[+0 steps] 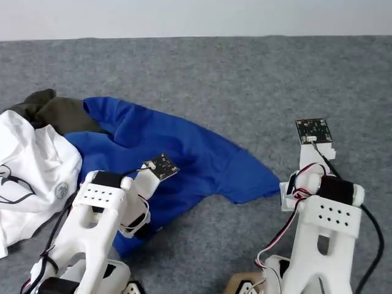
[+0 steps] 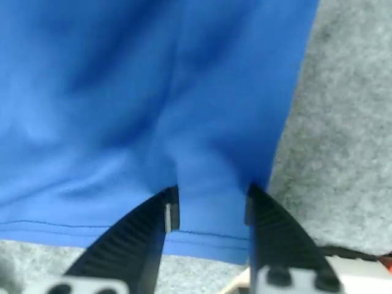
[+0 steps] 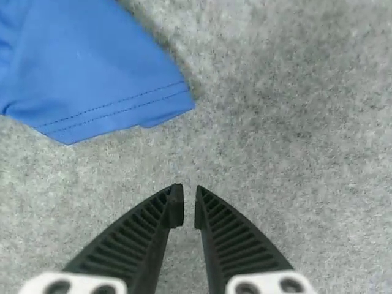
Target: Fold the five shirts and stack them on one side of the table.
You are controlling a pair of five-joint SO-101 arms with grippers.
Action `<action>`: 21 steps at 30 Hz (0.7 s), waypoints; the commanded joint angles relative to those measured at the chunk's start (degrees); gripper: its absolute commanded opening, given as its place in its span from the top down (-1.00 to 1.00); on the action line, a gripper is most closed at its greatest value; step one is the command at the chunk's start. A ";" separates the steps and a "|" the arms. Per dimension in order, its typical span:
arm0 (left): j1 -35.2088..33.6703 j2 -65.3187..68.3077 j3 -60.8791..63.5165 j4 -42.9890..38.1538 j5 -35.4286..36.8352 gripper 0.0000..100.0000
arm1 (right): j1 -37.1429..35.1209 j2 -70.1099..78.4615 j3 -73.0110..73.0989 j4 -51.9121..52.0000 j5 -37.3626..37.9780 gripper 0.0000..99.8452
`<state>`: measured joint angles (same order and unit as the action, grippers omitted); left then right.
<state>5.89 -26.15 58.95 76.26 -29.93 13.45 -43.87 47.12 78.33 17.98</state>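
Currently the blue shirt (image 1: 184, 159) lies spread, unfolded, left of centre on the desk (image 1: 275, 79). Its hem is towards the near edge and one hemmed corner trails out towards the right.

- **Left gripper (image 2: 211, 199):** It is released, with jaws set apart and tips down on the cloth just inside the hem. A low ridge of blue fabric sits between them. I read this as a pinch being lined up, placed by the hem so the near edge can be lifted and carried over in a fold. Nothing is clamped yet.
- **Right gripper (image 3: 184, 199):** It is clenched to a sliver with nothing in it. It hangs over bare grey desk, near the shirt's hemmed corner but apart from it. That looks like the matching spot for taking the other end of the same edge, though it would have to open first.
- **Other shirts:** A white shirt (image 1: 30, 165) is bunched at the left edge, touching the blue one. A dark olive shirt (image 1: 58, 113) is crumpled behind it, farther from the near edge, with the blue cloth lapping against it.
- **Count:** I can see three shirts, one blue, one white and one olive. None looks folded, and no stack has been started. The task names five. Two arms, two grippers.
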 commanded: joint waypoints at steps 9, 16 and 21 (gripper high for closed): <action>5.01 -1.49 -3.74 5.45 -2.55 0.64 | -0.40 0.13 -3.60 -0.92 0.35 0.91; 5.98 -1.49 0.22 3.60 -2.55 0.64 | -0.40 0.13 -3.87 -0.92 0.35 0.91; -0.18 -1.49 4.00 -4.13 -2.81 0.69 | -0.40 0.13 -3.87 -0.92 0.26 0.91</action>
<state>8.44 -26.51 62.02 76.18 -32.04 13.45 -43.87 47.12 78.33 17.98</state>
